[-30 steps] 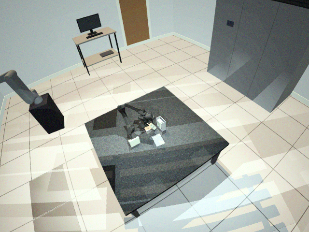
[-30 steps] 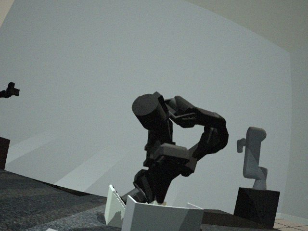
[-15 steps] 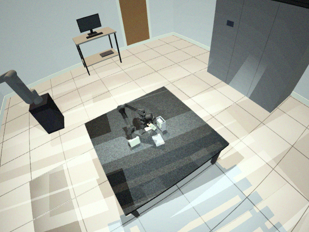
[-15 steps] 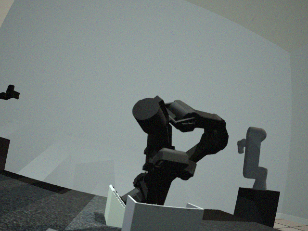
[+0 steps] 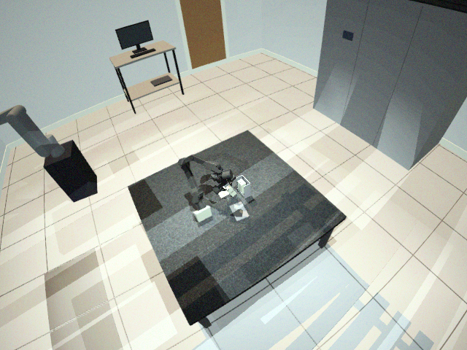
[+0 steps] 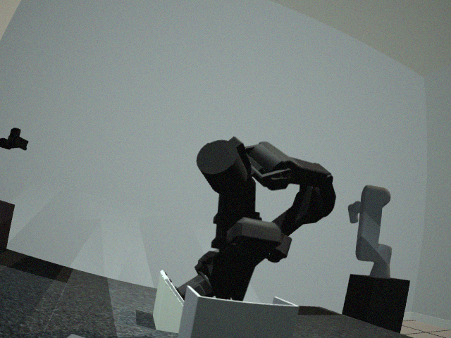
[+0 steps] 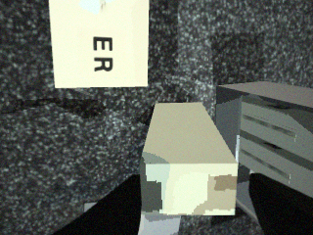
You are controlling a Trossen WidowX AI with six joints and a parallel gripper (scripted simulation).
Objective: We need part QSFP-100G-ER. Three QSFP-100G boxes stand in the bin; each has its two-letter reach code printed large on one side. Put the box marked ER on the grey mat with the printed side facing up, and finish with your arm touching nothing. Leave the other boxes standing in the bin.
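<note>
In the wrist view the box marked ER [image 7: 100, 61] [image 5: 223, 194] lies flat on the dark table, printed side up, off the grey mat [image 5: 243, 216] [image 7: 158, 226]. My gripper [image 7: 195, 182] [image 5: 228, 184] is open around a second pale box [image 7: 188, 188] [image 5: 230, 191]. A gap shows by the right finger. That box is outside the bin [image 5: 246, 189] [image 6: 247, 316] [image 7: 227, 117], between it and the ER box; its code is not visible, and I cannot tell whether its base touches the table. Another pale box [image 5: 241, 183] stands in the bin.
A pale upright panel [image 5: 203, 214] [image 6: 165, 309] stands on the dark table [image 5: 226, 259] left of the mat. The bin's walls rise close to the right finger. A second arm [image 5: 28, 131] [image 6: 371, 222] stands on a black pedestal away from the table.
</note>
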